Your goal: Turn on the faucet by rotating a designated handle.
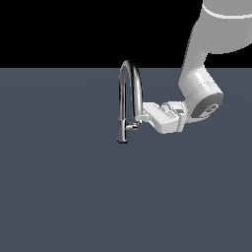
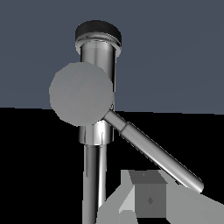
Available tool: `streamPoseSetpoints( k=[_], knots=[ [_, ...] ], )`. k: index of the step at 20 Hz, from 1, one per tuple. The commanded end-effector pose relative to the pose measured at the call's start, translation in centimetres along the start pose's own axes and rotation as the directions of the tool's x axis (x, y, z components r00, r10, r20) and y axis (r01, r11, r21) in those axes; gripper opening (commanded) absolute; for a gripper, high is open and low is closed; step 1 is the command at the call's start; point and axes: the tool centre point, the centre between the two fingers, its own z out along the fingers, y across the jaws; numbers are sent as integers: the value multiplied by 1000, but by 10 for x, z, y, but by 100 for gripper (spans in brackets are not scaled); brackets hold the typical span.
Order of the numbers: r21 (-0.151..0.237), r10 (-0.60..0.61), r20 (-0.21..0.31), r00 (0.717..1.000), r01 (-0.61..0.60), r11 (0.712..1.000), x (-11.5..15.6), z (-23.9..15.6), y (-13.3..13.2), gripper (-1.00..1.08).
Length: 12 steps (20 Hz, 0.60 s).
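The chrome faucet (image 1: 122, 106) stands in the middle of the exterior view, with a straight stem and an arched spout curving down on the exterior view's right. The small handle (image 1: 132, 126) sticks out of the lower stem toward the exterior view's right. My gripper (image 1: 138, 119) reaches in from the right, its fingertips just above the handle and beside the spout's end. In the wrist view the faucet's stem (image 2: 97, 57) fills the middle, with the handle's round cap and rod lever (image 2: 153, 151) close in front of my fingers (image 2: 148, 199). The fingers' spacing is unclear.
A flat dark grey-blue floor (image 1: 64, 197) spreads around the faucet. The white arm (image 1: 202, 83) comes down from the upper right of the exterior view.
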Motion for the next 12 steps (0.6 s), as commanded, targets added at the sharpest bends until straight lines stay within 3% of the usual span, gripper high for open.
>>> streamPoseSetpoints(
  k=[1, 2, 12],
  knots=[
    [10, 26, 1, 1000, -26, 1000, 14, -7, 15, -100],
    [-2, 1, 2, 1000, -1, 1000, 1, 0, 3, -100],
    [10, 25, 1, 1000, -25, 1000, 63, -7, 30, -100]
  ],
)
